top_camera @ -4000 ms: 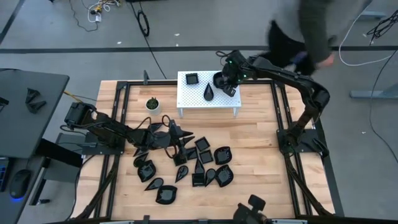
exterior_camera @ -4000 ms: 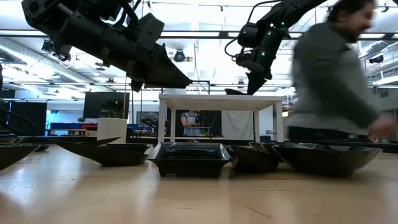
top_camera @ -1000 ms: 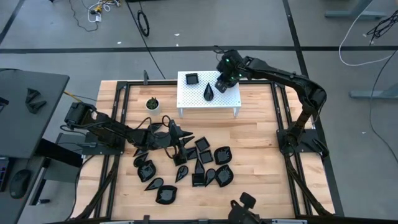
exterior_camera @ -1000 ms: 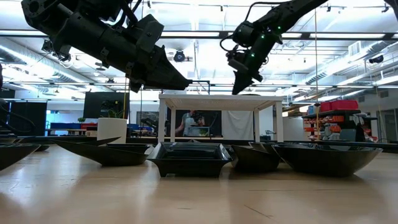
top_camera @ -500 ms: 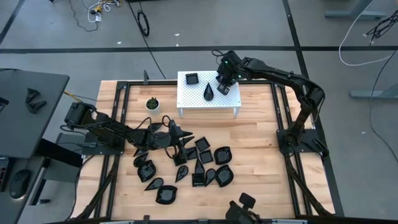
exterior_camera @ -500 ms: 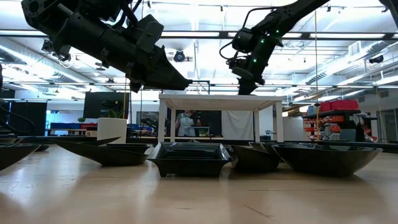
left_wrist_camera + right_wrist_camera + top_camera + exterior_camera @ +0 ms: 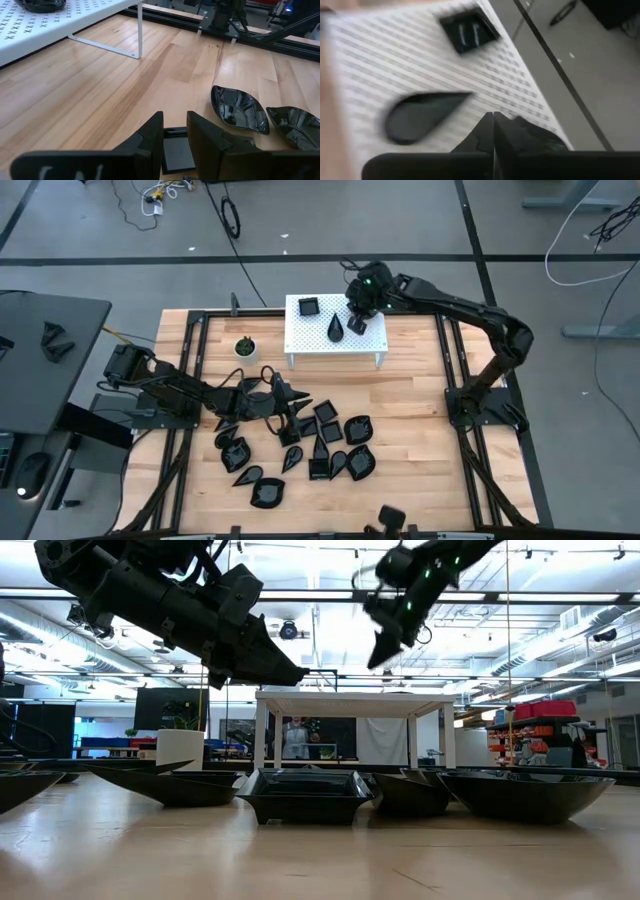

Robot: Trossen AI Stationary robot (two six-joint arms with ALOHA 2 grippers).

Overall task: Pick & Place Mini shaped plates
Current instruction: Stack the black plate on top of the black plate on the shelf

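1. Right gripper (image 7: 357,321) hangs over the stand (image 7: 310,338), arm reaching in, jaws pressed together, empty.
2. Left gripper (image 7: 300,401) hovers low before the stand, jaws part-spread above plates (image 7: 330,442) on the tabletop (image 7: 410,420).
3. Three plates (image 7: 335,328) on the stand.

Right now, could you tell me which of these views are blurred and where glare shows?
Right wrist view: motion-smeared, the white stand and its teardrop plate streaked. Low view: the right gripper is blurred against bright ceiling lights; the square plate in front is sharp. Left wrist view: crisp, with highlights on the leaf-shaped plate. High view: evenly lit and sharp.
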